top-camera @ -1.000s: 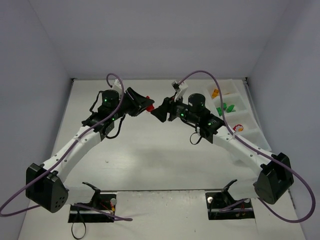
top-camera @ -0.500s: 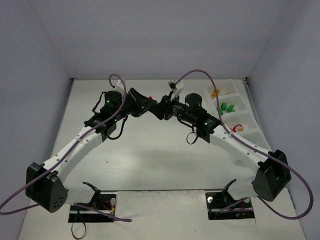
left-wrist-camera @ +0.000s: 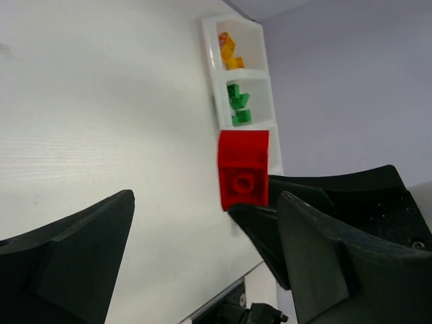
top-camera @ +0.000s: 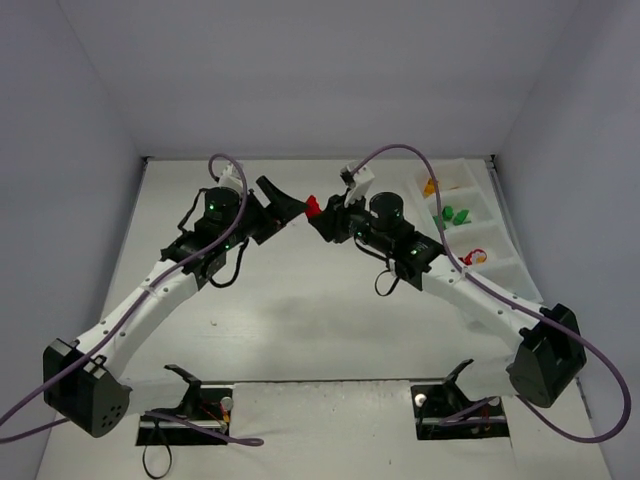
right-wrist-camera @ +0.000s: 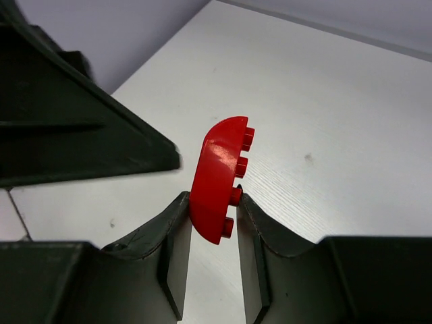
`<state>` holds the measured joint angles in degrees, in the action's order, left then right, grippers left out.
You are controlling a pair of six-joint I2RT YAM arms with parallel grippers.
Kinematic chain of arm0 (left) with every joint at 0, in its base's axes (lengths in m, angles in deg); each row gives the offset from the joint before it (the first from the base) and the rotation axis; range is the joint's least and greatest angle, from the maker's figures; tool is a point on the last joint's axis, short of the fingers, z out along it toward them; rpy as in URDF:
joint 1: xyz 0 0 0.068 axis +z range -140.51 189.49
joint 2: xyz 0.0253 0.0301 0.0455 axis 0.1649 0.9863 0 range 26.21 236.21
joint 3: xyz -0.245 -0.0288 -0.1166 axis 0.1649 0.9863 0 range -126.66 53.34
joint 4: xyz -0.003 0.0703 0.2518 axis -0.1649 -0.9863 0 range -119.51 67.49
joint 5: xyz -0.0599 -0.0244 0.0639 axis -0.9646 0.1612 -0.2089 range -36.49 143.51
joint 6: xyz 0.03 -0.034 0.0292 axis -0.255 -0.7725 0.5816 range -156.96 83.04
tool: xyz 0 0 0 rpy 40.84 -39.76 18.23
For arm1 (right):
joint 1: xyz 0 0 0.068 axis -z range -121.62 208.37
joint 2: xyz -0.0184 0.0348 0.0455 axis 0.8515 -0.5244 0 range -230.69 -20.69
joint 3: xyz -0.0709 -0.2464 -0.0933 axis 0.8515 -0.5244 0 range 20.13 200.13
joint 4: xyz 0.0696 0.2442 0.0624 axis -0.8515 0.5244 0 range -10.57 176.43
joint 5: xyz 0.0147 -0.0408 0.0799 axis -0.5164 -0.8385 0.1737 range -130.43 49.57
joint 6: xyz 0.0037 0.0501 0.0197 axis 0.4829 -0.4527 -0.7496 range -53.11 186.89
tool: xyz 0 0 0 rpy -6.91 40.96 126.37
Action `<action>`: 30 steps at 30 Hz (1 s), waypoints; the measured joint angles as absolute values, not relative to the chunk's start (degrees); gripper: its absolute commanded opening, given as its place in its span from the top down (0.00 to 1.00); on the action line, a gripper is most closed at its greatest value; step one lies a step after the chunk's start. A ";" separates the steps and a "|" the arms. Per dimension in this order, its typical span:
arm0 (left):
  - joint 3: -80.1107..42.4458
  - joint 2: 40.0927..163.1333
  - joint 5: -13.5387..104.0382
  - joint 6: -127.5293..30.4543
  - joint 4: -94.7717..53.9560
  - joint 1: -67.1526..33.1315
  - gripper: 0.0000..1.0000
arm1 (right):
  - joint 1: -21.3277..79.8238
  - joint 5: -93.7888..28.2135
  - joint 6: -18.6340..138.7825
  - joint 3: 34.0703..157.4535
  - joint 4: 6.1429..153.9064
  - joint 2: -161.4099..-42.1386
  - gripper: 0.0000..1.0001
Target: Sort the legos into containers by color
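While right gripper (right-wrist-camera: 212, 210) pinches red brick (right-wrist-camera: 217, 177) by its lower end, brick hangs above table (top-camera: 300, 300), studs facing sideways. Left gripper (top-camera: 282, 205) spread wide, fingers either side of brick, not touching. Tray (left-wrist-camera: 210, 88) along right edge, well apart: orange bricks (left-wrist-camera: 229, 50) in end compartment, green bricks (left-wrist-camera: 237, 104) in next.

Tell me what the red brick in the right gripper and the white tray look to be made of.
The red brick is likely hard moulded plastic with a glossy finish: light glints off its smooth curved face and its studs are crisp. The tray is probably thin plastic, milky white and semi-matte, with thin, evenly moulded walls.
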<state>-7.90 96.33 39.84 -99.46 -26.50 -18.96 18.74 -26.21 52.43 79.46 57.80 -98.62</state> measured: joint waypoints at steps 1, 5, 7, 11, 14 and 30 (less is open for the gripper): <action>-7.90 95.79 40.56 -98.69 -27.70 -18.54 0.19 | 19.09 -27.11 52.61 78.67 58.48 -97.97 1.00; -7.94 93.73 43.53 -93.91 -32.84 -15.61 0.19 | 23.70 -31.61 52.04 75.33 63.09 -94.71 1.00; -7.94 93.03 45.46 -90.76 -35.77 -14.39 0.19 | 28.53 -33.77 51.25 73.51 66.04 -92.64 1.00; -7.94 91.48 48.91 -83.94 -41.21 -13.91 0.18 | 41.34 -36.68 49.90 70.26 71.62 -88.35 1.00; -7.94 89.95 50.42 -79.39 -44.44 -13.91 0.18 | 52.09 -38.23 49.04 68.90 75.31 -86.10 1.00; -2.37 82.24 53.72 -71.02 -50.08 -13.91 0.15 | 74.87 -39.54 44.28 67.59 79.59 -96.18 0.50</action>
<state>-2.37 82.24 53.72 -71.02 -50.08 -13.91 74.87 -39.54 44.28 67.59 79.59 -96.18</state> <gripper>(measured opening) 0.852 0.442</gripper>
